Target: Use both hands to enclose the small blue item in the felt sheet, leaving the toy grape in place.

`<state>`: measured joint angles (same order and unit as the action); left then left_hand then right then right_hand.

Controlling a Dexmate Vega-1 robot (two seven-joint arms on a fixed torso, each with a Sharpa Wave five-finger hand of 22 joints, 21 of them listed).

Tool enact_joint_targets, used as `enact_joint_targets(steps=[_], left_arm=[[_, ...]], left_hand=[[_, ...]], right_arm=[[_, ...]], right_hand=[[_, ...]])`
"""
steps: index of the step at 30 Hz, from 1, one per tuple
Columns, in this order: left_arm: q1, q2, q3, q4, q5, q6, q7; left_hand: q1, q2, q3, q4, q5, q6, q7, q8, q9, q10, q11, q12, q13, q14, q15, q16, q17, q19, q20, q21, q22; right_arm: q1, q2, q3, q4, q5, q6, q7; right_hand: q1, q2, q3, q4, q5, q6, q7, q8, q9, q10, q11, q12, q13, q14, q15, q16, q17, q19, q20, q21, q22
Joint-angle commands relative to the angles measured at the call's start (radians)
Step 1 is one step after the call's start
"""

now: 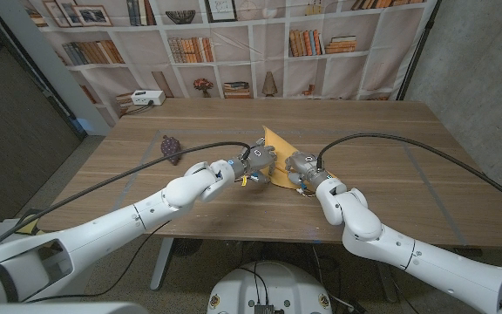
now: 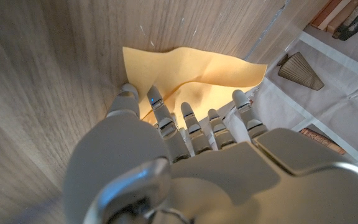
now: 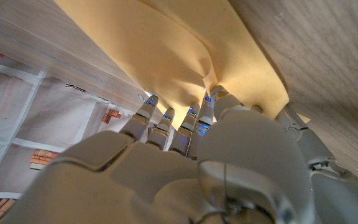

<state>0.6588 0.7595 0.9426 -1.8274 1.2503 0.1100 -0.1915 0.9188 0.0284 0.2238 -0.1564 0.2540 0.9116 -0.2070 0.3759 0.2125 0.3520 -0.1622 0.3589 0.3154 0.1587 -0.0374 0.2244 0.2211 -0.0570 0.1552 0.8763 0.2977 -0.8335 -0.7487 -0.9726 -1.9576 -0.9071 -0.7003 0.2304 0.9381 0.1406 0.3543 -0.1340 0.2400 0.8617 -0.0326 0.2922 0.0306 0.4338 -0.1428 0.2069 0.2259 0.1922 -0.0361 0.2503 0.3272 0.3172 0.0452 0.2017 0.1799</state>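
Left robot hand [image 1: 255,163] and right robot hand [image 1: 301,167] both gripping yellow felt sheet [image 1: 277,146] at frame centre, sheet lifted and creased, toy grape [image 1: 171,148] left of centre on tabletop [image 1: 390,157].

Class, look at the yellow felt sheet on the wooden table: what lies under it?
Under the yellow felt sheet only the wooden table shows at its edges. Both hands, left and right, press its near folds. Whether the small blue item is inside cannot be seen.
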Motion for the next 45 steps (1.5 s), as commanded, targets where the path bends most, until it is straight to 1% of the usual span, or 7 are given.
enact_joint_targets(steps=[1, 7, 13, 17, 26, 37, 45], left_arm=[[0.021, -0.014, 0.014, 0.05, 0.085, 0.051, 0.116], [0.026, -0.025, 0.022, 0.104, 0.103, 0.079, 0.236], [0.034, -0.033, 0.014, 0.144, 0.071, 0.098, 0.374], [0.043, -0.042, 0.0, 0.168, 0.011, 0.094, 0.484], [0.06, -0.079, -0.041, 0.229, -0.17, 0.046, 0.737], [0.042, -0.095, -0.03, 0.247, -0.216, 0.066, 0.772], [0.015, -0.129, -0.007, 0.32, -0.227, 0.082, 0.829]], left_hand=[[0.07, 0.032, 0.04, -0.015, -0.012, 0.107, 0.024, 0.033, 0.003, 0.035, -0.01, 0.018, 0.0, 0.04, -0.041, 0.008, -0.001, 0.038, -0.019, 0.025, -0.008], [0.119, 0.068, 0.074, -0.008, -0.044, 0.195, 0.067, 0.061, -0.006, 0.115, -0.021, 0.05, -0.003, 0.107, -0.082, 0.027, 0.003, 0.087, -0.046, 0.062, -0.02], [0.115, 0.082, 0.079, 0.002, -0.055, 0.189, 0.059, 0.065, 0.003, 0.122, -0.03, 0.053, -0.002, 0.122, -0.095, 0.033, 0.01, 0.1, -0.053, 0.076, -0.022], [0.128, 0.088, 0.089, -0.003, -0.057, 0.204, 0.079, 0.086, 0.02, 0.144, -0.031, 0.064, 0.001, 0.136, -0.097, 0.035, 0.014, 0.101, -0.053, 0.088, -0.023], [0.18, 0.051, 0.119, -0.022, -0.044, 0.253, 0.137, 0.132, 0.045, 0.228, -0.037, 0.109, 0.01, 0.198, -0.116, 0.036, 0.016, 0.129, -0.059, 0.14, -0.024], [0.207, 0.043, 0.14, -0.019, -0.036, 0.237, 0.163, 0.136, 0.058, 0.232, -0.035, 0.12, 0.017, 0.207, -0.118, 0.027, 0.02, 0.139, -0.061, 0.169, -0.025], [0.215, 0.046, 0.152, -0.015, -0.035, 0.223, 0.172, 0.14, 0.072, 0.225, -0.038, 0.122, 0.022, 0.218, -0.121, 0.026, 0.024, 0.135, -0.062, 0.183, -0.026]], right_arm=[[0.004, 0.0, 0.001, 0.003, 0.014, 0.0, -0.003], [0.005, -0.001, 0.001, 0.002, 0.014, -0.001, -0.001], [0.008, -0.003, 0.001, 0.001, 0.015, 0.0, 0.004], [0.011, -0.002, -0.001, 0.003, 0.01, -0.001, 0.005], [0.013, -0.001, -0.001, 0.006, 0.01, -0.001, 0.006], [0.011, -0.003, 0.005, 0.003, 0.02, 0.0, 0.003], [0.007, -0.012, 0.013, -0.006, 0.038, 0.006, 0.004]], right_hand=[[0.003, 0.006, -0.005, 0.001, -0.003, 0.208, -0.035, 0.007, 0.19, -0.006, 0.002, -0.001, 0.002, -0.004, -0.099, 0.008, 0.002, -0.003, 0.0, 0.005, 0.003], [0.004, 0.008, -0.008, 0.0, -0.008, 0.21, -0.034, 0.007, 0.191, -0.007, 0.001, -0.001, 0.002, -0.005, -0.099, 0.009, 0.002, -0.002, -0.001, 0.006, 0.003], [0.006, 0.008, -0.012, -0.001, -0.013, 0.216, -0.035, 0.009, 0.191, -0.006, -0.001, 0.0, 0.003, -0.006, -0.1, 0.011, 0.002, -0.002, -0.004, 0.006, 0.003], [0.008, 0.009, -0.014, -0.002, -0.015, 0.22, -0.039, 0.012, 0.193, -0.003, 0.001, 0.002, 0.004, -0.005, -0.1, 0.012, 0.002, -0.002, -0.005, 0.006, 0.003], [0.014, 0.005, -0.024, -0.006, -0.02, 0.245, -0.035, 0.024, 0.198, 0.014, 0.007, 0.012, 0.009, 0.004, -0.091, 0.02, 0.003, 0.002, 0.002, 0.008, 0.003], [0.019, 0.004, -0.031, -0.008, -0.019, 0.256, -0.034, 0.026, 0.196, 0.021, 0.009, 0.016, 0.012, 0.01, -0.089, 0.026, 0.004, 0.005, 0.005, 0.009, 0.003], [0.022, 0.005, -0.036, -0.008, -0.018, 0.252, -0.035, 0.024, 0.196, 0.017, 0.003, 0.016, 0.015, 0.006, -0.09, 0.027, 0.005, 0.005, 0.003, 0.009, 0.002]])
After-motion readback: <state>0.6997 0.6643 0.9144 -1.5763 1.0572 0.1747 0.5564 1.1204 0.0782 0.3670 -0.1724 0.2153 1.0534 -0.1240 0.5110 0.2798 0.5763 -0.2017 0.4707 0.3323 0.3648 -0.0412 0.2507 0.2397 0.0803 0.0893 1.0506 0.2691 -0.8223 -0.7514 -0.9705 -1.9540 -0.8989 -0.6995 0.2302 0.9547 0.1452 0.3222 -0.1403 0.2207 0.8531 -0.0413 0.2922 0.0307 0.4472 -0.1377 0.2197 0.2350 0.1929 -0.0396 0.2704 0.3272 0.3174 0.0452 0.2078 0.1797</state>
